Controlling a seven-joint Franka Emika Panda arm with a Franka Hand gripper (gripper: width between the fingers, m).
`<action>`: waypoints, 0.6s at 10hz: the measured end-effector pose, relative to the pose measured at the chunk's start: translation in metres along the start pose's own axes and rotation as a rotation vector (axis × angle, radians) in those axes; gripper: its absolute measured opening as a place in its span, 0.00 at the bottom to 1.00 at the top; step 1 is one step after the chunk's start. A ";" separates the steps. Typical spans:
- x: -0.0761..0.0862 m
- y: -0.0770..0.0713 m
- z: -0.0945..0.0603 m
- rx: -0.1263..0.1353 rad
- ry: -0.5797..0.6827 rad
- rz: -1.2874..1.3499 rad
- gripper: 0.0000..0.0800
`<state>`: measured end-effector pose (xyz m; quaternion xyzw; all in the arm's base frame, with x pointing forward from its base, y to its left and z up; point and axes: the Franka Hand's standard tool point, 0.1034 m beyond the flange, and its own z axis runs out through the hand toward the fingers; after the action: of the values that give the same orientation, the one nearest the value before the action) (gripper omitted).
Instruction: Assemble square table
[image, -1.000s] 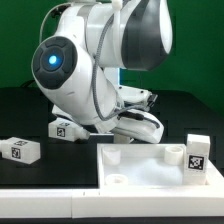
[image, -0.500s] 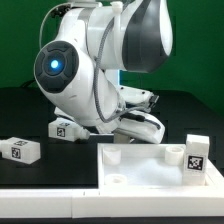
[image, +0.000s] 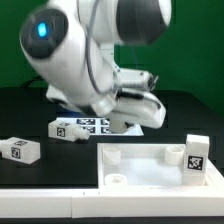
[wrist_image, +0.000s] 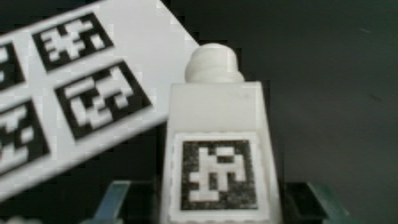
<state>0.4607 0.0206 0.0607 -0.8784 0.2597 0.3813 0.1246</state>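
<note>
The white square table top (image: 140, 176) with raised rim and round corner sockets lies at the front of the exterior view. One tagged white leg (image: 196, 158) stands upright at its right corner. Another tagged leg (image: 20, 150) lies on the black table at the exterior view's left. In the wrist view a third leg (wrist_image: 217, 135) with a round peg at its far end lies between my fingers (wrist_image: 121, 196). My gripper (wrist_image: 214, 202) is closed on this leg. In the exterior view my hand (image: 135, 112) hangs low behind the top and hides part of that leg.
The marker board (image: 82, 127) lies flat on the black table behind the table top. It also shows in the wrist view (wrist_image: 71, 90), right beside the leg. My bulky white arm (image: 70, 60) fills the space above it.
My arm has risen and turned, uncovering more of the marker board. The hand has risen a little with it. The legs and table top have not moved.
</note>
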 end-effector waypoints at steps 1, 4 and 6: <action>-0.004 -0.010 -0.031 0.009 0.114 -0.037 0.36; -0.008 -0.014 -0.028 -0.032 0.383 -0.103 0.36; 0.001 -0.027 -0.045 -0.049 0.519 -0.158 0.36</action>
<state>0.5031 0.0237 0.0909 -0.9670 0.2044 0.1386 0.0619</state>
